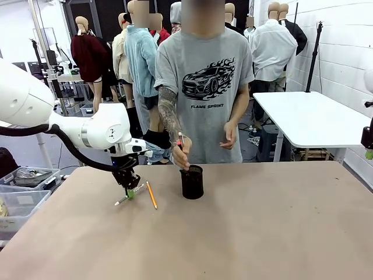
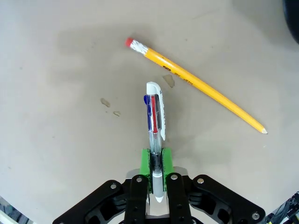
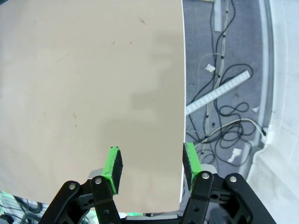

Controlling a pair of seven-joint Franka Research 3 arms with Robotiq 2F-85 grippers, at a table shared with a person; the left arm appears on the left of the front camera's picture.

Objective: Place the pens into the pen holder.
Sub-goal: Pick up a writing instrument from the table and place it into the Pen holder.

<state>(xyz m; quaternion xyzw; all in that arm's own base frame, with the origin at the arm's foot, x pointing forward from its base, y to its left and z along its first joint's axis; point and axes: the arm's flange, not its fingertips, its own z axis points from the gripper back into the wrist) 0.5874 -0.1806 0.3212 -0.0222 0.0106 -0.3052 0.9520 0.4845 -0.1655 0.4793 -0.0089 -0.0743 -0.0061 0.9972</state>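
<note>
The worktop (image 1: 262, 233) was plain tan. The pen holder (image 1: 192, 185) was black mesh. The pencil (image 2: 196, 85) was yellow-orange with a pink-red eraser. The ballpoint (image 2: 155, 119) was white and clear, with blue and red sliders. The left gripper (image 2: 156, 161) was black with green pads (image 2: 145, 162). The T-shirt (image 1: 198, 55) was grey.

The left gripper (image 2: 156, 158) is covering a stretch of the white ballpoint (image 2: 155, 116) clamped in it. The pen holder (image 2: 293, 16) is showing as just a dark sliver, cut off by the left wrist view's top corner. The person's hand (image 1: 182, 156) is hiding the lower end of the orange-red pen (image 1: 180, 140). The front view's right edge is cutting off most of the right gripper (image 1: 368, 149).
</note>
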